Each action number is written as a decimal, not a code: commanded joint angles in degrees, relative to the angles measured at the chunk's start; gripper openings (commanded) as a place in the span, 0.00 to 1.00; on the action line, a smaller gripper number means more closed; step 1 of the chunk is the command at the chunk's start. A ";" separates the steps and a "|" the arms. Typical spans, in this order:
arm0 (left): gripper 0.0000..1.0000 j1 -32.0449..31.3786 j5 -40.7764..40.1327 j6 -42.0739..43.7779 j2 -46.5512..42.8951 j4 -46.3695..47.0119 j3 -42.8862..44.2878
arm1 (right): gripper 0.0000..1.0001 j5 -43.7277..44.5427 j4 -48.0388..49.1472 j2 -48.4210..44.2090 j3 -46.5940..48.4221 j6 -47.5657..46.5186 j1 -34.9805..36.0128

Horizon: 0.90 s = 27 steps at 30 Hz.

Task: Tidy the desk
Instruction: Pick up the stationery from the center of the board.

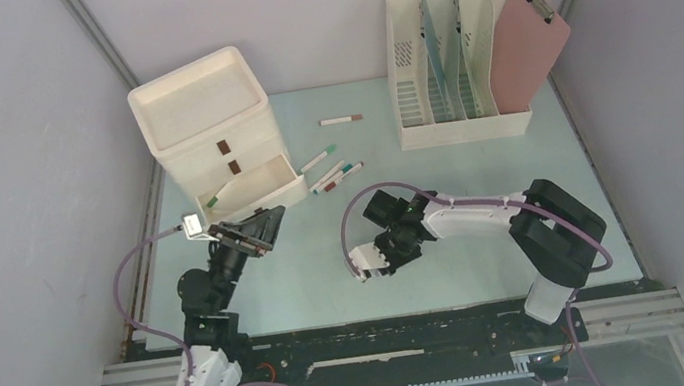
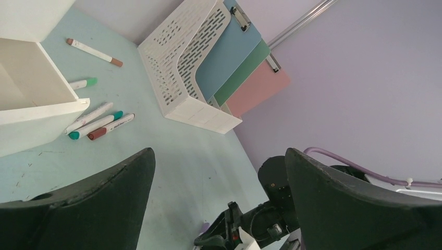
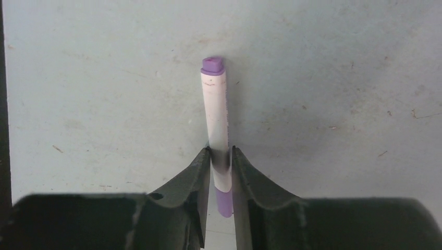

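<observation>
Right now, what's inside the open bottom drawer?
One green-tipped marker lies in the drawer, at its left end in the overhead view. The back part sits under the cabinet, hidden.

The desk (image 1: pixel 329 275) bears a drawer unit (image 1: pixel 207 121), file rack (image 1: pixel 465 125) and markers (image 1: pixel 336 176).

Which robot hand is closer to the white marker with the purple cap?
Right. The right gripper has the white marker with the purple cap between its fingers; the left gripper is apart, beside the cream drawer unit.
</observation>
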 commanded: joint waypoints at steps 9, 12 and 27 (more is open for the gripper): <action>1.00 -0.26 1.54 2.96 0.19 1.12 -0.30 | 0.00 -5.63 -5.25 4.45 5.59 6.56 -3.66; 1.00 -0.30 2.73 2.12 0.92 3.26 -0.84 | 0.00 -12.13 -6.02 1.70 7.25 9.34 -6.70; 1.00 -12.62 -2.02 5.15 5.51 20.28 -2.55 | 0.00 -58.76 -6.46 -6.03 12.21 29.10 -27.63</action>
